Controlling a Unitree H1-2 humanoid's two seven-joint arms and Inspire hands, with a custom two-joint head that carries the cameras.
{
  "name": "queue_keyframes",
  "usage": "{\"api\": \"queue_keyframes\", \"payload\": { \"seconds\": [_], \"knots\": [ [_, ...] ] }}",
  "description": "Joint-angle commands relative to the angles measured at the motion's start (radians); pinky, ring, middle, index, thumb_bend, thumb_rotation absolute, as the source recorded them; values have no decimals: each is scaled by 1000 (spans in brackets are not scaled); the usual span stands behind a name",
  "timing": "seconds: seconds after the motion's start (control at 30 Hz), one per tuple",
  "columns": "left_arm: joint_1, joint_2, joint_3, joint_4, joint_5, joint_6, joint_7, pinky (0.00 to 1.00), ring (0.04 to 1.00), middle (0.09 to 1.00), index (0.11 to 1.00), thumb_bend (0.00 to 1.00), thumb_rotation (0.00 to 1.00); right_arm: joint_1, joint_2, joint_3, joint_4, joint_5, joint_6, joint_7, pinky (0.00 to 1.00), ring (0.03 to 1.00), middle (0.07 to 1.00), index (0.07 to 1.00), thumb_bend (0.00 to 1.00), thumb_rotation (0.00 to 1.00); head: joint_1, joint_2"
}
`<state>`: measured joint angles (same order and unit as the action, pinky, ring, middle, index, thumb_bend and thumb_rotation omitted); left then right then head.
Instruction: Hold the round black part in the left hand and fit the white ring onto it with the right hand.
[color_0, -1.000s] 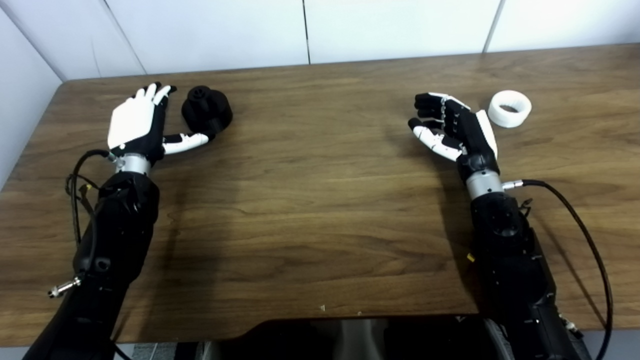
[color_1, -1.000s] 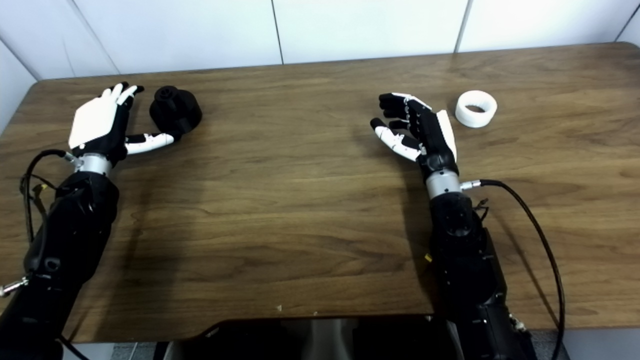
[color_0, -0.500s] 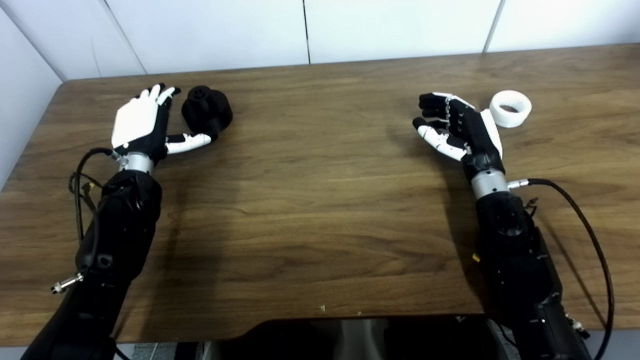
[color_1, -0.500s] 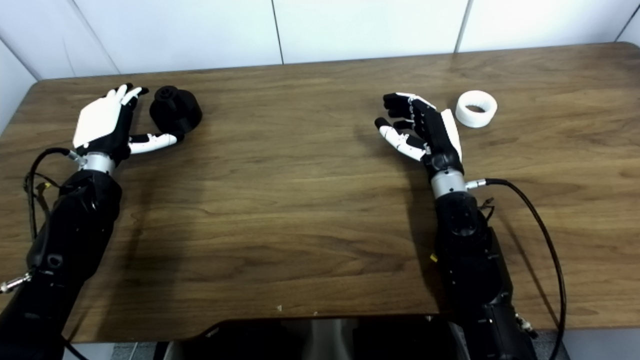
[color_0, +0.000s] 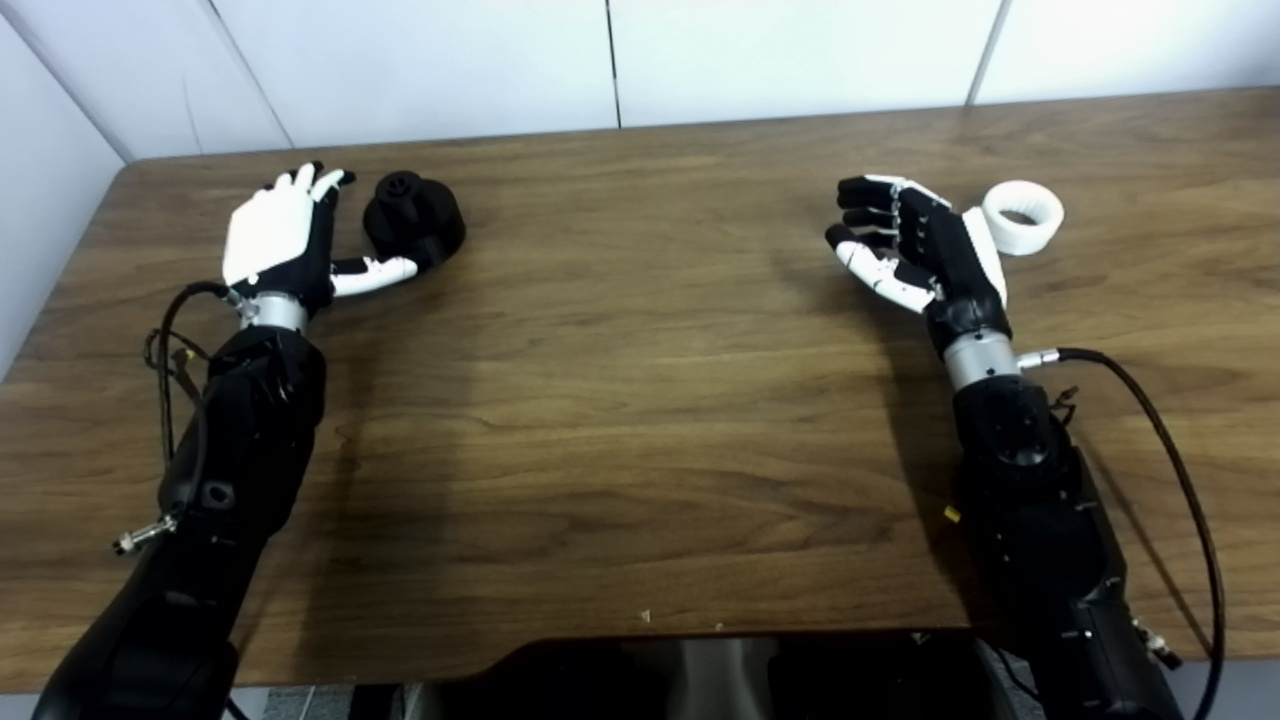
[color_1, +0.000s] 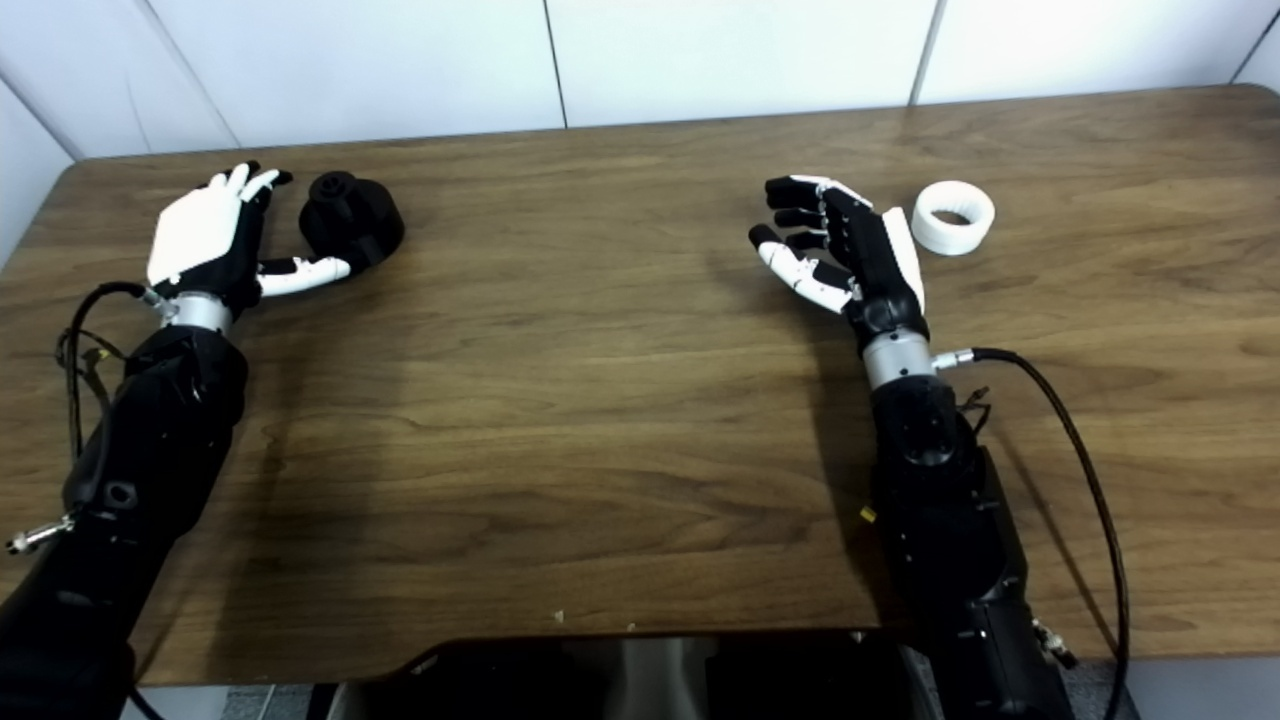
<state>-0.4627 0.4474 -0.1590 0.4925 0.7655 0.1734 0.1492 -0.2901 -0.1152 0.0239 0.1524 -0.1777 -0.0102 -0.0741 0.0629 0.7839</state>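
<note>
The brown wooden table (color_0: 640, 400) carries both parts, well apart, near its far edge, with one arm reaching toward each. Over the last second both arms have crept forward: the left hand (color_0: 280, 235) has slid a little farther up beside the round black part (color_0: 413, 220), and the right hand (color_0: 915, 245) has drifted toward the white ring (color_0: 1022, 216), so that its white back now stands just beside the ring where a clear gap showed before. Neither part has moved on the table, so I judge the task to be at the reach stage, with no grasp made and the fitting not yet begun. The left hand holds nothing; its fingers are stretched out and apart along the part's left side, the thumb lying along the near side of the part, close to or touching its base. The right hand also holds nothing, palm turned toward the table's middle, fingers loosely curled but spread, its back toward the ring. The black part stands upright on its broad base, its small raised hub pointing up, axis vertical. The ring lies flat at the far right, its bore open upward, axis vertical too, so neither has a long side to favour.
</note>
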Motion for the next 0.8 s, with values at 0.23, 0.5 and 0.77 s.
{"api": "queue_keyframes", "payload": {
  "seconds": [0.23,0.5,0.77],
  "knots": [
    [-73,15,2,30,-27,-14,62,1000,1000,1000,861,1000,578,-37,-6,-8,-43,6,-39,3,647,722,720,692,497,247,-10,6],
    [-89,5,-4,70,-56,-33,79,1000,1000,1000,857,1000,599,-38,-7,-6,-40,-1,-40,0,640,723,722,690,493,236,-12,5],
    [-98,-8,-9,81,-78,-44,81,1000,1000,1000,859,1000,602,-35,-3,-5,-46,5,-38,4,638,722,723,690,489,228,-16,9]
  ]
}}
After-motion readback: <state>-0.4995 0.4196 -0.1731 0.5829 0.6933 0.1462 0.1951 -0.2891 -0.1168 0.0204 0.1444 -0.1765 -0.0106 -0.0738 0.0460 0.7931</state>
